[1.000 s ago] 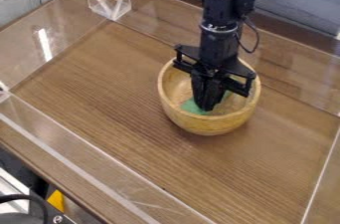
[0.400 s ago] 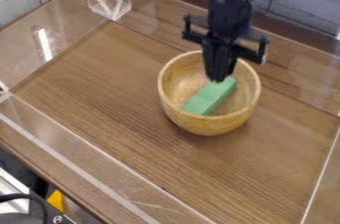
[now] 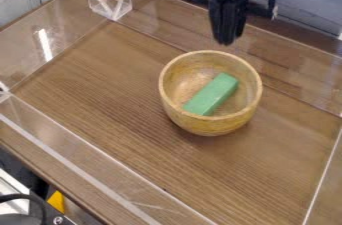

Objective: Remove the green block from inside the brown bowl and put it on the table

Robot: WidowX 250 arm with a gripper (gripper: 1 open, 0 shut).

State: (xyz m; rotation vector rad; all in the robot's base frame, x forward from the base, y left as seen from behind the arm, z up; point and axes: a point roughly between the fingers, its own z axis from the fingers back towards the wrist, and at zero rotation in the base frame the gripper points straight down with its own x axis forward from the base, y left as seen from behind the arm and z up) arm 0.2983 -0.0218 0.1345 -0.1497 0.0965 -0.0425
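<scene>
The green block (image 3: pixel 211 95) lies flat and slantwise inside the brown bowl (image 3: pixel 214 124), which stands right of centre on the table (image 3: pixel 107 89). My gripper (image 3: pixel 230 36) hangs well above the bowl's far rim, pointing straight down. Its fingers are shut together with nothing between them. It touches neither the block nor the bowl.
Clear plastic walls (image 3: pixel 80 159) edge the tabletop on all sides. A small clear plastic stand (image 3: pixel 110 1) sits at the back left corner. Bare wood lies left of and in front of the bowl.
The gripper has lifted straight up out of the bowl, shut and empty. The green block stayed behind and now lies fully in view in the bowl.
</scene>
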